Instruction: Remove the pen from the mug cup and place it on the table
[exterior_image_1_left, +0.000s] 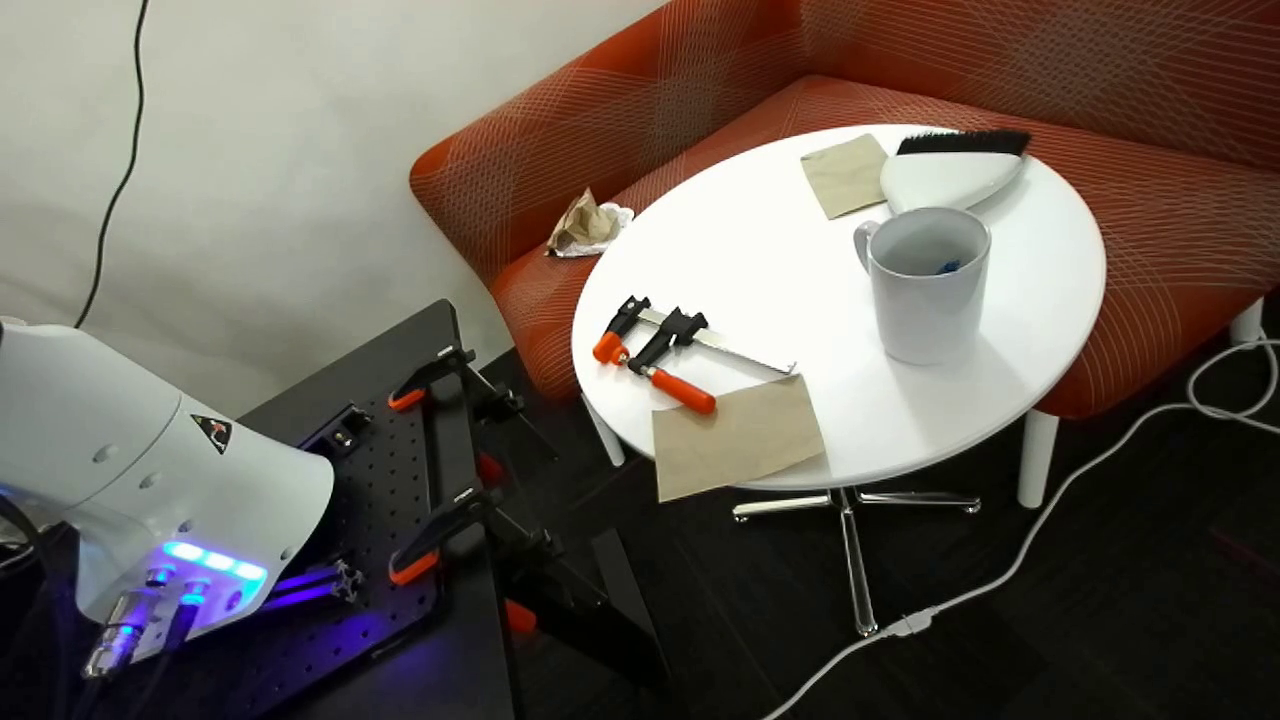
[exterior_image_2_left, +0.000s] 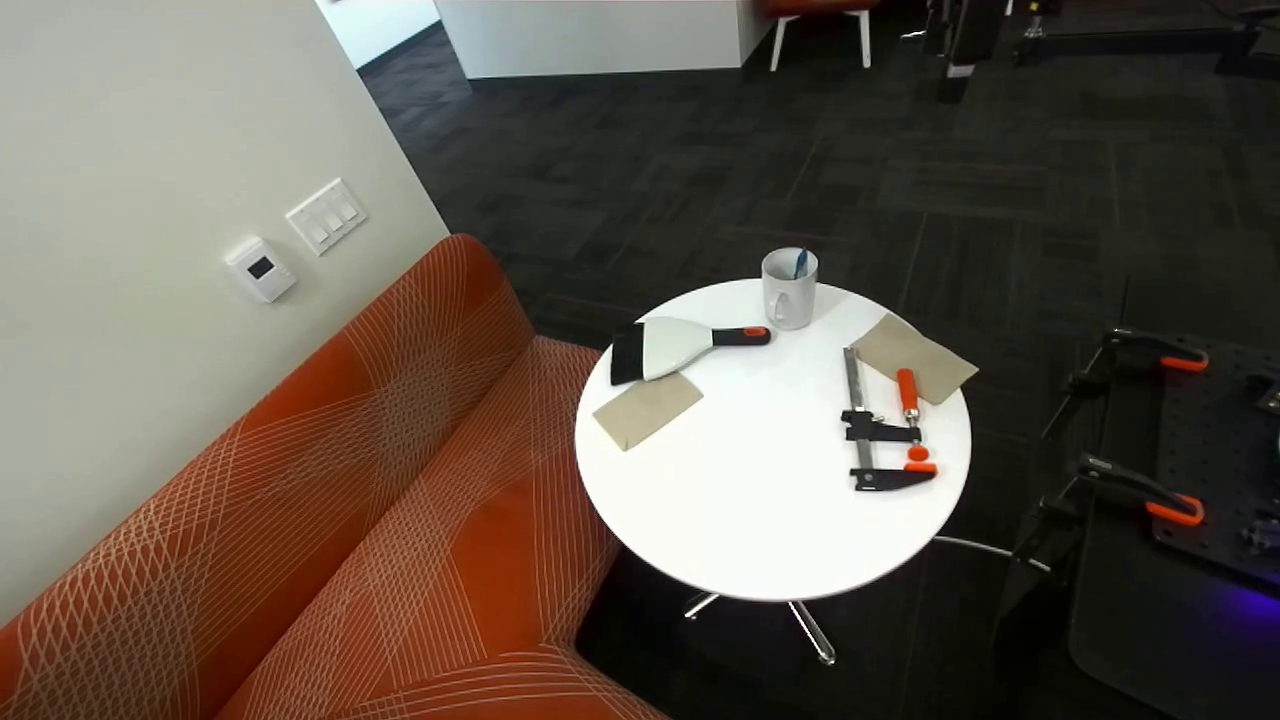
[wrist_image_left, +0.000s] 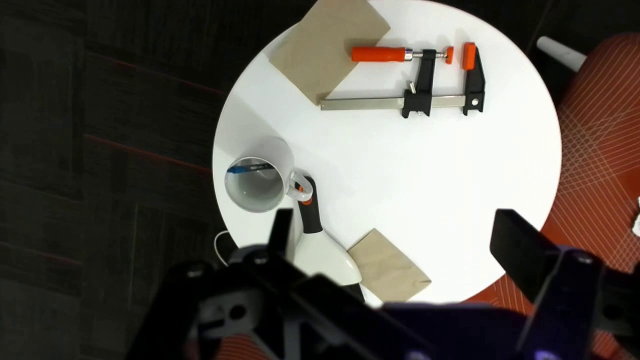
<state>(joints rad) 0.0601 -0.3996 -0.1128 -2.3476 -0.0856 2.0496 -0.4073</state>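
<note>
The white mug cup (exterior_image_1_left: 925, 315) stands upright on the round white table (exterior_image_1_left: 730, 250); it also shows in an exterior view (exterior_image_2_left: 795, 305) and in the wrist view (wrist_image_left: 281, 152). A blue and dark pen (wrist_image_left: 247, 168) leans inside the mug. Its tip rises just above the rim in an exterior view (exterior_image_2_left: 800, 262), and only a bit of blue shows inside the mug in an exterior view (exterior_image_1_left: 948, 267). My gripper (wrist_image_left: 393, 217) is open and empty in the wrist view, above the table, with the mug beyond its left finger. It is out of view in the first exterior view, but its fingers show near the top edge of the second.
A bar clamp (wrist_image_left: 417, 100) lies partly on a beige pad (wrist_image_left: 325, 50). A white brush (wrist_image_left: 325, 257) lies close to the mug, its dark handle by the mug's handle. Another beige pad (wrist_image_left: 387, 270) lies beside it. A rust-red sofa (exterior_image_1_left: 700, 110) borders the table.
</note>
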